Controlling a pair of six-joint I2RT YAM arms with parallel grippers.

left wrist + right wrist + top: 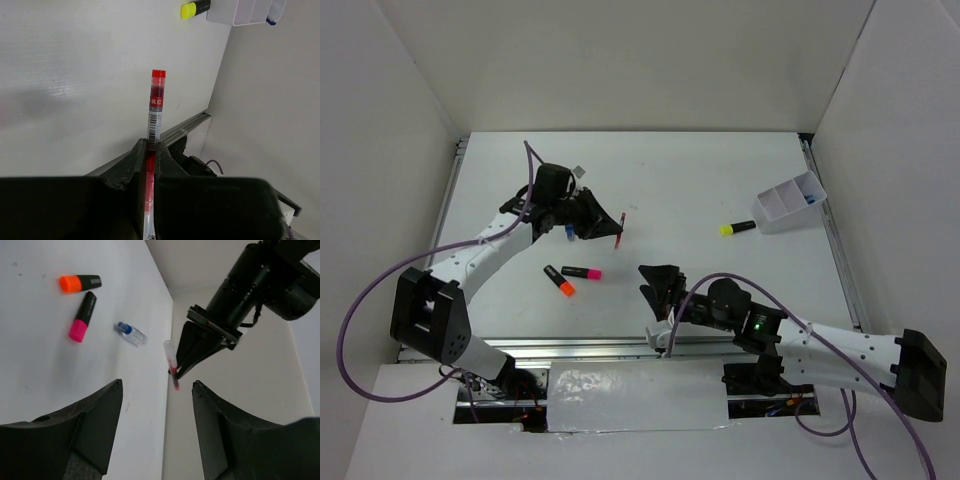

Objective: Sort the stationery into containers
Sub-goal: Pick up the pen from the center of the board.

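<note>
Left hand (603,224) is closed on the red pen (156,107), which projects beyond the fingertips. Right hand (658,285) is empty with fingers spread, at 6 o'clock on the tabletop (680,180). Pink highlighter (582,272) and orange highlighter (560,281) lie close together at 8 o'clock. White box (788,205) stands at 2 o'clock, with the yellow highlighter (737,228) just beside it at its 8 o'clock.

Left gripper (150,150) jaws pinched together, arm stretched forward; right gripper (157,405) jaws spread wide.

White arms (485,245), black fingers (95,425), purple cables (529,162)
</note>
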